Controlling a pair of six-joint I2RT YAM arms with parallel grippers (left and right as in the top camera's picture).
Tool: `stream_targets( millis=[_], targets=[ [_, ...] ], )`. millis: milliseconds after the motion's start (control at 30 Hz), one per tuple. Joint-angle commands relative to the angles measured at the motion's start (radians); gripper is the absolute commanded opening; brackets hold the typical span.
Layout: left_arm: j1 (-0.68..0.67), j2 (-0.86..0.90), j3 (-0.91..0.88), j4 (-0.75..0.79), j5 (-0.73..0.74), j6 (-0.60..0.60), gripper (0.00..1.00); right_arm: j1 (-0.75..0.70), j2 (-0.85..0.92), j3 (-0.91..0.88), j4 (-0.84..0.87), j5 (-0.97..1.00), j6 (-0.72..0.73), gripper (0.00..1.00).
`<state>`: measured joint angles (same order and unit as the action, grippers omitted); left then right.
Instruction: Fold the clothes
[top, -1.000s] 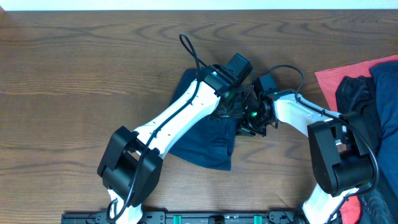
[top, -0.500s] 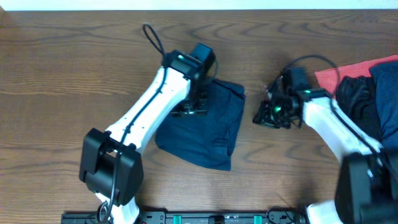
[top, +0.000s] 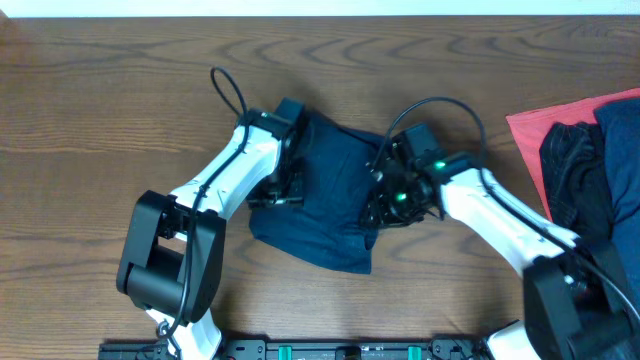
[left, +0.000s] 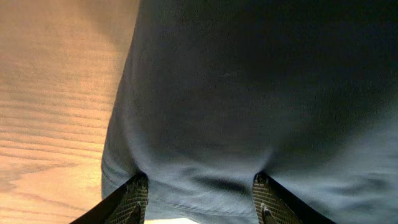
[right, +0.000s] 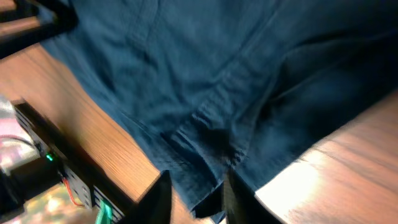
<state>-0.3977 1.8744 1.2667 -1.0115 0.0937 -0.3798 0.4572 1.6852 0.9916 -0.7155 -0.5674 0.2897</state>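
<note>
The clothes (top: 330, 200) are plain dark navy shorts of soft, matte fabric, lying flat on the wooden table (top: 100, 100) as a roughly four-sided, folded shape, well apart from the red cloth (top: 535, 130) and on the left arm's side of it. The corner farthest from the back of the table comes to a blunt point. In the right wrist view the clothes (right: 186, 74) show a stitched seam and a doubled hem running down to the edge. In the left wrist view the clothes (left: 249, 93) fill most of the picture as smooth cloth with a few shallow creases.

The left jaws stand fairly wide on the edge of the clothes farthest from the red cloth. Both fingertips (left: 138, 196) press into the fabric, which dimples at each tip and spans the gap between them. The right jaws sit at the edge of the clothes nearest the red cloth with only a narrow gap, and the hem's corner lies in that gap. Whether they pinch it I cannot tell.

A shiny black crinkled garment (top: 570, 170) lies on the red cloth.

Half a second ago the right arm (top: 490, 205) was drawn back close to the red cloth, clear of the clothes; now it reaches their near edge. The left arm (top: 225, 180) has shifted farther from the red cloth, from the clothes' top to their far edge. The clothes keep much the same place and outline.
</note>
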Motion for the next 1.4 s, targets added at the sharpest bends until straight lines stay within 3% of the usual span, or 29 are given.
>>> stream_targets(
  millis=[0, 100, 300, 433, 533, 633, 800, 933, 1067, 1367],
  targets=[
    [0.007, -0.011, -0.075, 0.023, -0.016, 0.021, 0.56, 0.04, 0.064, -0.01, -0.005, 0.003, 0.025, 0.16],
    [0.007, -0.011, -0.104, 0.036, -0.016, 0.021, 0.56, 0.047, 0.119, -0.01, -0.038, 0.025, 0.055, 0.02],
    [0.007, -0.011, -0.105, 0.051, -0.016, 0.021, 0.56, -0.003, 0.104, -0.006, -0.152, 0.273, 0.118, 0.01],
    [0.007, -0.011, -0.105, 0.053, -0.016, 0.021, 0.56, -0.077, 0.023, 0.0, -0.155, 0.29, 0.09, 0.02],
    [0.006, -0.011, -0.105, 0.053, -0.016, 0.02, 0.56, -0.134, -0.072, 0.001, -0.057, 0.153, -0.012, 0.13],
    [0.007, -0.011, -0.104, 0.053, -0.015, 0.02, 0.56, -0.17, -0.145, 0.001, 0.1, 0.088, 0.004, 0.31],
    [0.006, -0.011, -0.104, 0.053, 0.003, 0.02, 0.57, -0.159, -0.128, 0.0, 0.284, 0.103, 0.058, 0.34],
    [0.007, -0.011, -0.104, 0.053, 0.003, 0.021, 0.57, -0.126, -0.027, 0.0, 0.355, 0.221, 0.083, 0.15],
    [0.007, -0.011, -0.105, 0.053, 0.002, 0.021, 0.62, -0.129, 0.079, 0.0, 0.367, 0.336, 0.099, 0.02],
    [0.007, -0.011, -0.104, 0.056, 0.002, 0.021, 0.62, -0.291, 0.092, 0.002, 0.336, 0.4, 0.097, 0.01]
  ],
)
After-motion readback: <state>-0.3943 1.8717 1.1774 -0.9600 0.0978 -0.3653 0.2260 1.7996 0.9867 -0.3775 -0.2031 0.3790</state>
